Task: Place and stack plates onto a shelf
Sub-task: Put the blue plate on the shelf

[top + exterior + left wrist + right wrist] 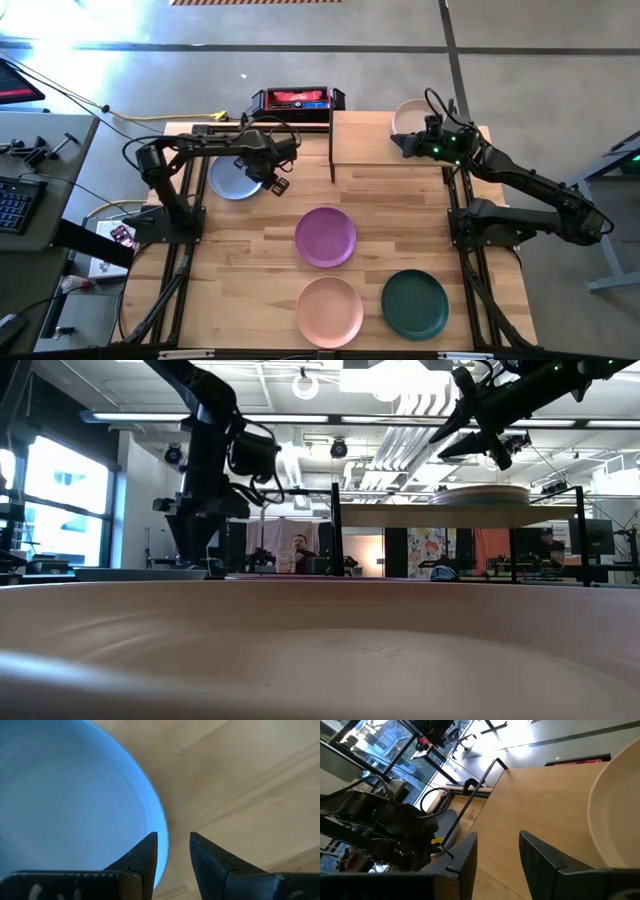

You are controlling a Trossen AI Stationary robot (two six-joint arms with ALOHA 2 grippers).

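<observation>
No text, label, brand, number or sign could be read in any view. The red-and-black box (pixel 297 99) at the table's far edge carried a pale mark on its red top, too small to make out. The striped strip (pixel 256 2) on the floor at the high view's top edge bore only diagonal bars, no lettering. Posters on the far wall (pixel 432 547) in the low view showed colours but no legible words.
</observation>
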